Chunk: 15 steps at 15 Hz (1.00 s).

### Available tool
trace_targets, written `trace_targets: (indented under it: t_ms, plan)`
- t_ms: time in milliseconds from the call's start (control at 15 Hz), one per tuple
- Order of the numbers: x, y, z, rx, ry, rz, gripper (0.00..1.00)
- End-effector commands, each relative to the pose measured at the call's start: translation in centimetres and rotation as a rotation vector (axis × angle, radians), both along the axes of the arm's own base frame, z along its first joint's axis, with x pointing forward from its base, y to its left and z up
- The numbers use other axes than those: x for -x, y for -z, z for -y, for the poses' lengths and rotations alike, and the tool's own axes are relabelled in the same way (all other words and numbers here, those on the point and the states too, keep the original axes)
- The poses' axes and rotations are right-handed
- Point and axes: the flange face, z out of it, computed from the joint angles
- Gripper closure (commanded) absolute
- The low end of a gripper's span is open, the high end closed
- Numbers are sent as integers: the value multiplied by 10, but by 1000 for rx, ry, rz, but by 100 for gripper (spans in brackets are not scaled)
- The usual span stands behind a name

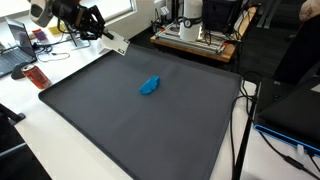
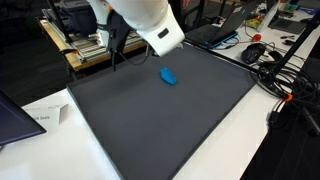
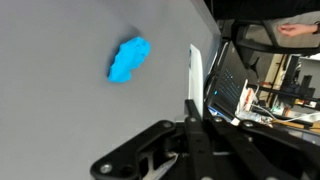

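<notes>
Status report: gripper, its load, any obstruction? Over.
Gripper shut on white card. Card juts forward from jaws. Blue lump apart on mat, not in the way.

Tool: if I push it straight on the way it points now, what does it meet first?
Likely the mat near its edge; the white card clamped in the tool leads and would touch first. The blue lump lies aside, out of line. Depth is unclear.

The wrist view's bottom edge cuts off the gripper (image 3: pixel 195 118), whose white strip (image 3: pixel 195 70) is unidentifiable.
</notes>
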Motion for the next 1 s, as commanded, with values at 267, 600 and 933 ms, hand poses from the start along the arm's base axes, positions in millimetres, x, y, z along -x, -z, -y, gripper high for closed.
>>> trace_targets:
  t_ms: [267,600,933]
  plan:
    - [25,-28,-24,254,163,172,99]
    - [53,-25,-54,412,203,230,99]
    - [95,-19,-102,549,137,321,99]
